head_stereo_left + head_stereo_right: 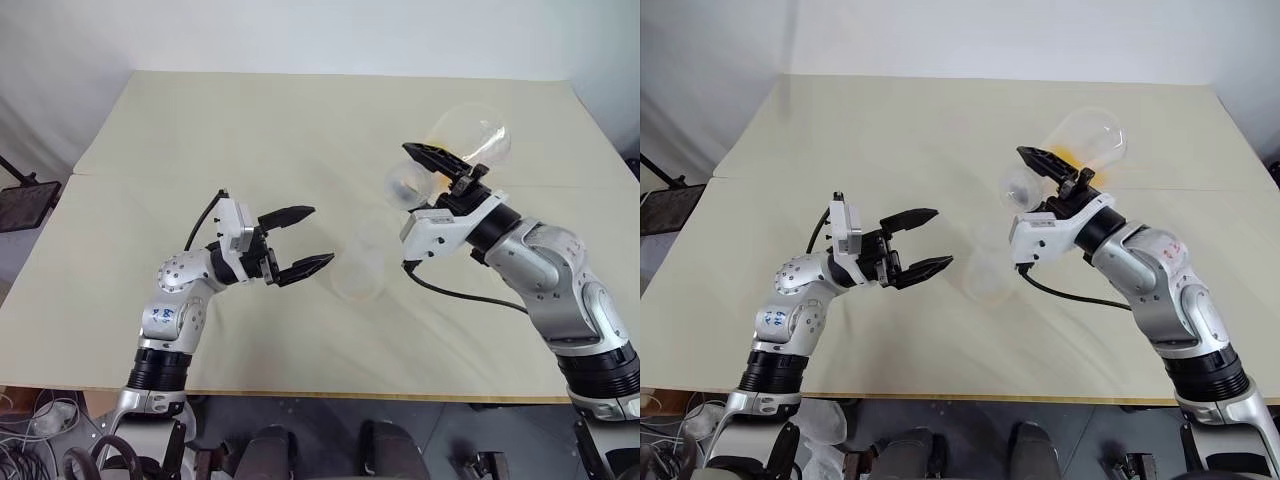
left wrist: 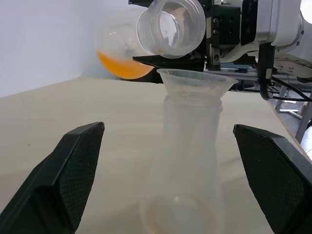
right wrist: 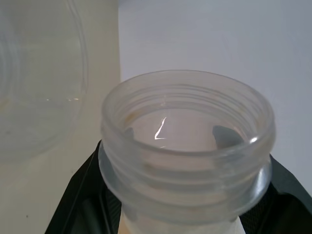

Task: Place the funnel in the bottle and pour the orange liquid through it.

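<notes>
The clear bottle (image 2: 187, 161) stands on the pale table with the translucent funnel (image 2: 195, 83) seated in its mouth. My left gripper (image 1: 318, 237) is open beside it, its fingers (image 2: 73, 165) pointing toward the bottle without reaching it. Above, my right gripper (image 1: 440, 172) is shut on the neck of a clear round flask (image 1: 470, 135), tilted so that its wide threaded mouth (image 2: 170, 27) hangs just over the funnel's rim. The orange liquid (image 2: 122, 66) lies pooled in the flask's belly. No stream leaves the mouth.
The table (image 1: 250, 130) runs wide around the bottle, with a seam on its left side. A black object (image 1: 25, 205) sits off the table's left edge. Cables (image 1: 30, 440) hang below the front edge.
</notes>
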You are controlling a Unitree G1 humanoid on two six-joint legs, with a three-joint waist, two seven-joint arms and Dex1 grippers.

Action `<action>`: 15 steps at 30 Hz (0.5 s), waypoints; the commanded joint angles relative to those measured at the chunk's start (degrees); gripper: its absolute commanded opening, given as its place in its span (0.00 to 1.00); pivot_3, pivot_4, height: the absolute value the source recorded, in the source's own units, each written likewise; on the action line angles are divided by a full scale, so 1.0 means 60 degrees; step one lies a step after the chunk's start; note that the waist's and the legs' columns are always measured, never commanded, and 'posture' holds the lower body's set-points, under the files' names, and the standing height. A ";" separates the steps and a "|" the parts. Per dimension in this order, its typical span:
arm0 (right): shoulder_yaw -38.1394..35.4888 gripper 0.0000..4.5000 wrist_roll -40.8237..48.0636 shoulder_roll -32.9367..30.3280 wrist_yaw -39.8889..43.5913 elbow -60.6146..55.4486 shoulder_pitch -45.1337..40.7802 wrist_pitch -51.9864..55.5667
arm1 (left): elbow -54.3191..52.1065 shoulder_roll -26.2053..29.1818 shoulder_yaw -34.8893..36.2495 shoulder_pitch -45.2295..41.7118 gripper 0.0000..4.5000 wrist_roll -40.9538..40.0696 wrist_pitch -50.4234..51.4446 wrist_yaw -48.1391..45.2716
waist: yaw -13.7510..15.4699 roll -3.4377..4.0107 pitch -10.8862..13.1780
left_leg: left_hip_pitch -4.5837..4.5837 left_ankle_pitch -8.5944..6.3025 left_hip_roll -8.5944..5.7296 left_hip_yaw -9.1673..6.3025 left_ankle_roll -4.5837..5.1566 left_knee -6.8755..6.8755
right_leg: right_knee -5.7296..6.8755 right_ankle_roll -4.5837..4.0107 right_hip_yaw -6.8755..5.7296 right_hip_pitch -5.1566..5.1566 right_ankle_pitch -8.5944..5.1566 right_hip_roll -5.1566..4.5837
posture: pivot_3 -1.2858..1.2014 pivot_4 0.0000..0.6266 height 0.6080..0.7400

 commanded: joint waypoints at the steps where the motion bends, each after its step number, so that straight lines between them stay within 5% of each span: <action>1: -0.0240 0.55 -0.0256 -0.0068 -0.0298 -0.0122 -0.0182 -0.0286 | -0.0240 -0.0021 0.0027 -0.0099 1.00 -0.0021 -0.0165 -0.0012 | 0.0001 0.0000 0.0000 | 0.0000 0.0000 0.0000 0.0000 0.0000 0.0000 | 0.0000 0.0000 0.0000 0.0000 0.0000 0.0000 | 0.52 0.24 1.00; 15: -0.0377 0.55 -0.1168 -0.0162 -0.0780 0.0011 -0.0236 -0.0898 | -0.0191 0.0071 0.0052 -0.0107 1.00 -0.0019 -0.0166 -0.0141 | -0.0004 0.0000 0.0000 | 0.0000 0.0000 0.0001 0.0000 0.0000 0.0001 | 0.0002 0.0000 0.0000 0.0000 0.0000 0.0000 | 0.52 0.24 1.00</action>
